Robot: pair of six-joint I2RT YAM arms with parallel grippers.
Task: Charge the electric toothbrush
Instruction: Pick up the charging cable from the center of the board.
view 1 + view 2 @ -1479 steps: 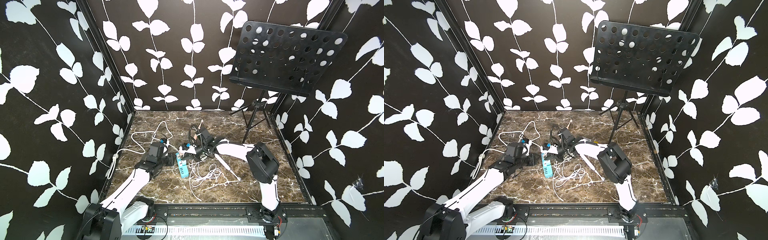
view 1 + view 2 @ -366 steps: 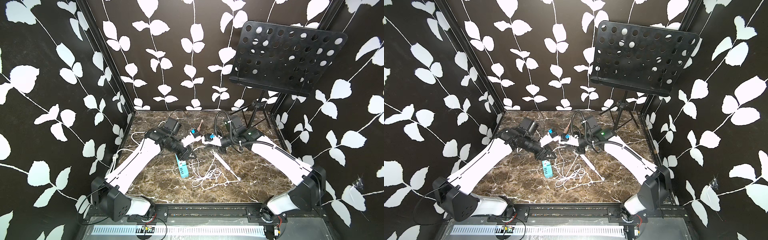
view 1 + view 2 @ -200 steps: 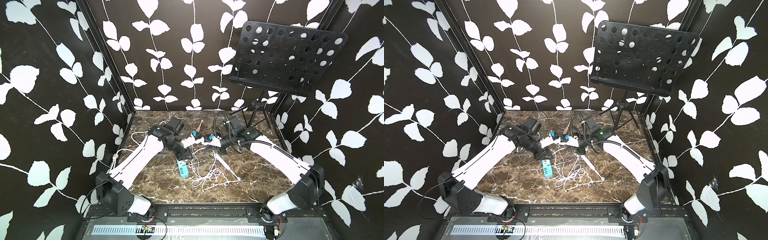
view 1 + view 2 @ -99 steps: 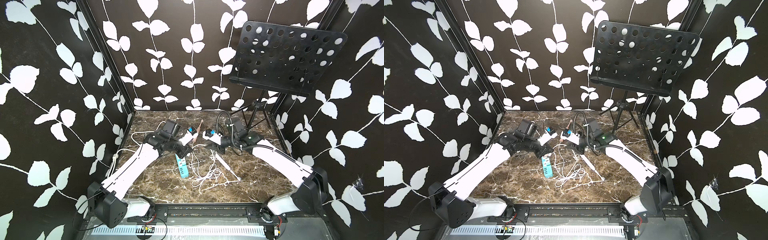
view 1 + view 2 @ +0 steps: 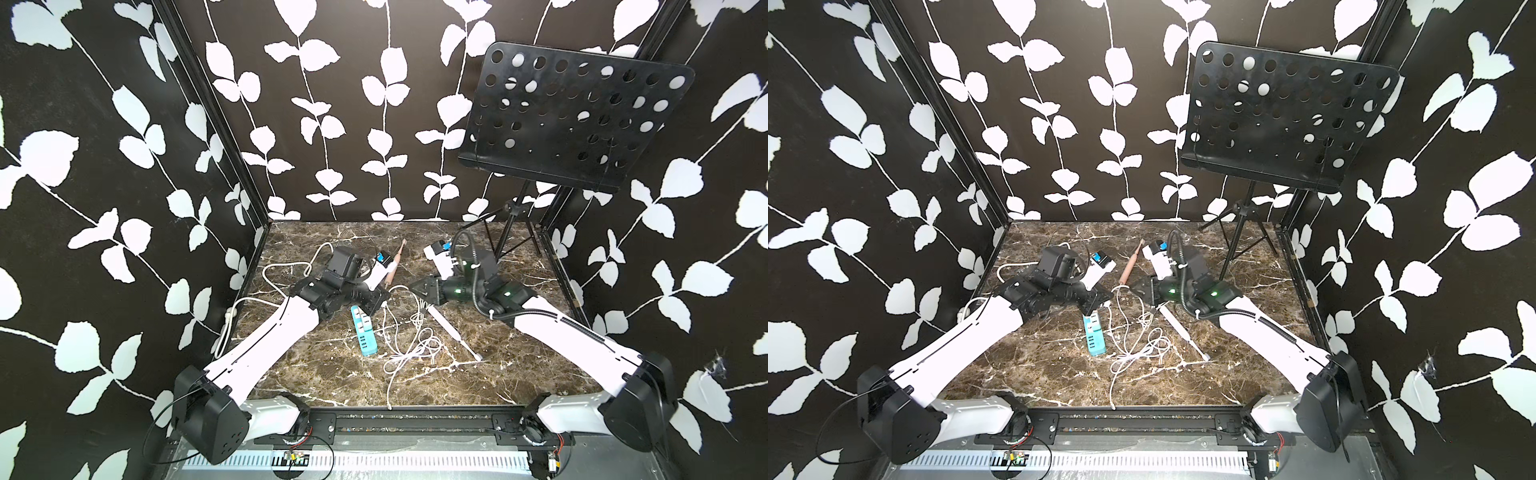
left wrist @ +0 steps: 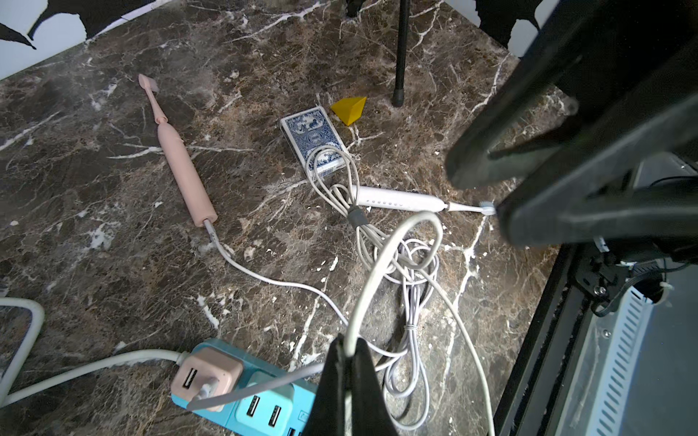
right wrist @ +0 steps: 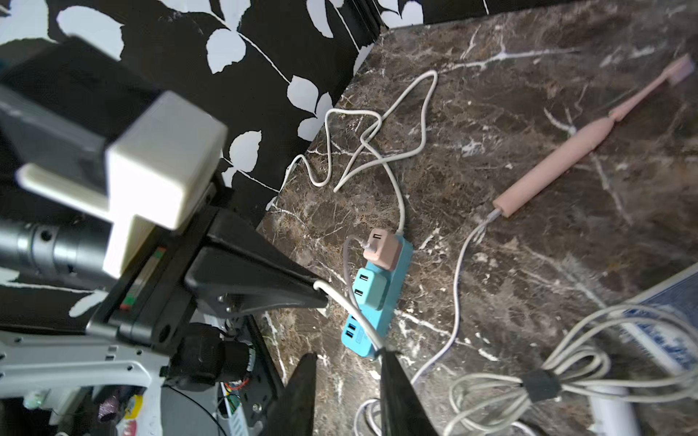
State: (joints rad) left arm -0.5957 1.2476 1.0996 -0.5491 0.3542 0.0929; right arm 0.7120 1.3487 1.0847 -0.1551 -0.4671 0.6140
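A pink electric toothbrush (image 5: pixel 394 267) (image 6: pixel 183 173) lies at the back of the marble table with a thin cable plugged into its base. A white toothbrush (image 5: pixel 451 332) (image 6: pixel 400 202) lies further right beside a tied cable bundle (image 6: pixel 355 217). The teal power strip (image 5: pixel 363 336) (image 7: pixel 377 298) carries a pink USB adapter (image 7: pixel 379 245). My left gripper (image 6: pixel 349 341) (image 5: pixel 376 299) hovers over the strip's far end, shut on a white cable (image 6: pixel 377 264). The right gripper (image 7: pixel 347 355) (image 5: pixel 417 286) is open, and that cable rests against one fingertip.
A blue card box (image 6: pixel 313 139) and a yellow wedge (image 6: pixel 349 109) lie near the black music stand (image 5: pixel 573 124), whose legs stand at the back right. The strip's white cord (image 5: pixel 282 270) loops along the left wall.
The two grippers, which were already a little apart over the back of the table, have stayed in nearly the same spots. The right gripper has opened; the left stays shut on the cable.
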